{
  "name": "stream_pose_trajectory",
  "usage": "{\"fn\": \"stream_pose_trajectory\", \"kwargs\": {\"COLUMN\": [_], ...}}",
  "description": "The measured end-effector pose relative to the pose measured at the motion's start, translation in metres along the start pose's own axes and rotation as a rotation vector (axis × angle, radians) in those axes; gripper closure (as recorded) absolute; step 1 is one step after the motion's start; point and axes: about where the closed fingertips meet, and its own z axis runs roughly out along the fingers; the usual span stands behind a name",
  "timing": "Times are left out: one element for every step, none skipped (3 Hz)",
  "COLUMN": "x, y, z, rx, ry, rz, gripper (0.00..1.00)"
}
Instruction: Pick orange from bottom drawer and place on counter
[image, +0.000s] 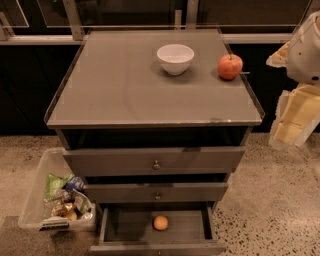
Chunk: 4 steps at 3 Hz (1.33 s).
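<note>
The fingers (299, 107) of our gripper (289, 131) hung right of the counter (125, 85), spread wide open. The orange (160, 222) lay in the bottom drawer (127, 227); light, firm and smooth, we judged it best pinched across its middle.

Dim warm light from above, soft sheen on the counter (125, 85), pale overexposed claw (294, 122) at the right edge.
</note>
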Motion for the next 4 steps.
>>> {"fn": "stream_pose_trajectory", "kwargs": {"x": [0.000,-0.002,0.002,0.010], "y": [0.000,0.004,0.031,0.073], "z": [0.000,-0.001,0.015,0.059], "rx": [0.000,0.015,0.020,-0.005], "ry": [0.000,-0.018,-0.101,-0.242], "rz": [0.000,-0.014,0.002,0.126], "gripper": [0.00,0.00,0.00,0.00]}}
